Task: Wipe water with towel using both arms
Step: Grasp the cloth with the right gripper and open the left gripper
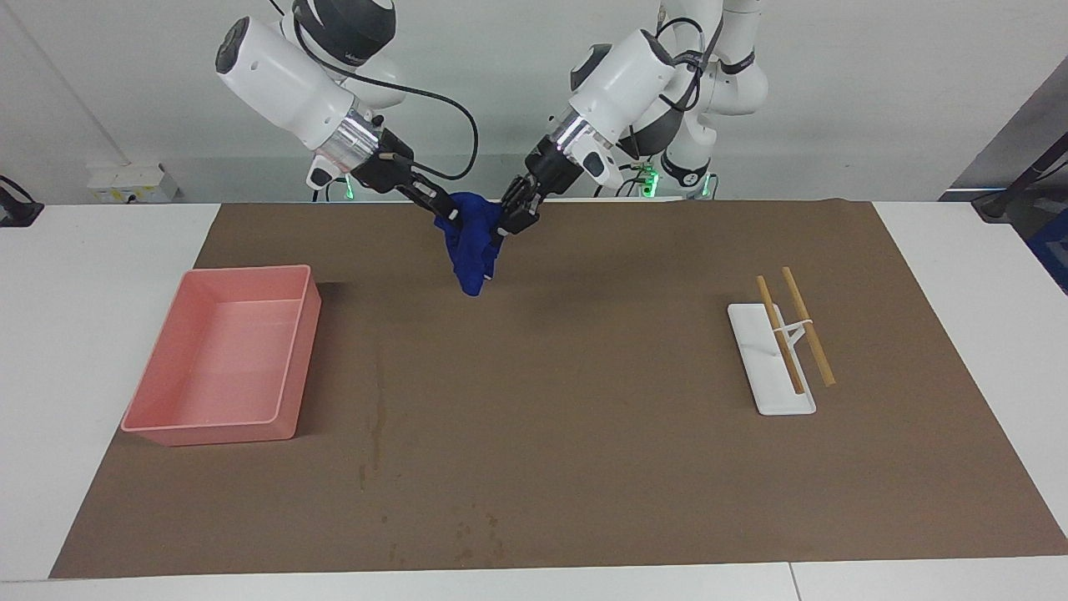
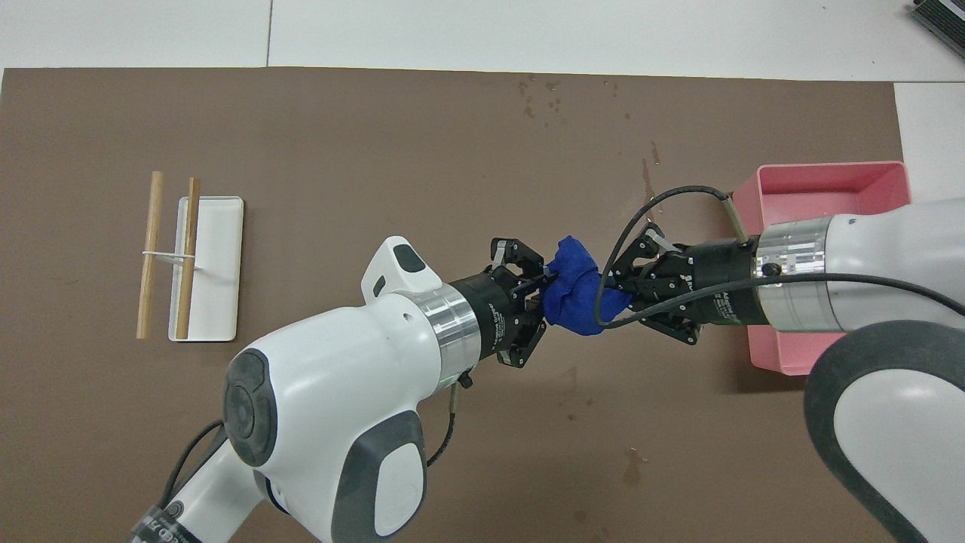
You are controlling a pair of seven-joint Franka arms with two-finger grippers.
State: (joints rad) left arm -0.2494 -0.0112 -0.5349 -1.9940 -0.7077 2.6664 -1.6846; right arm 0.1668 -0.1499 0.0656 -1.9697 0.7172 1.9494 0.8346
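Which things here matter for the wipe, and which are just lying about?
Job: towel, held up over the mat by left gripper and right gripper, both shut on it; water streak.
Lying about: pink bin, white tray, two sticks.

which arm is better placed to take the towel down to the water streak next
Probably the right. Both end effectors, left and right, are shut on the towel above the mat. The water lies beside the pink bin, toward the right arm's end.
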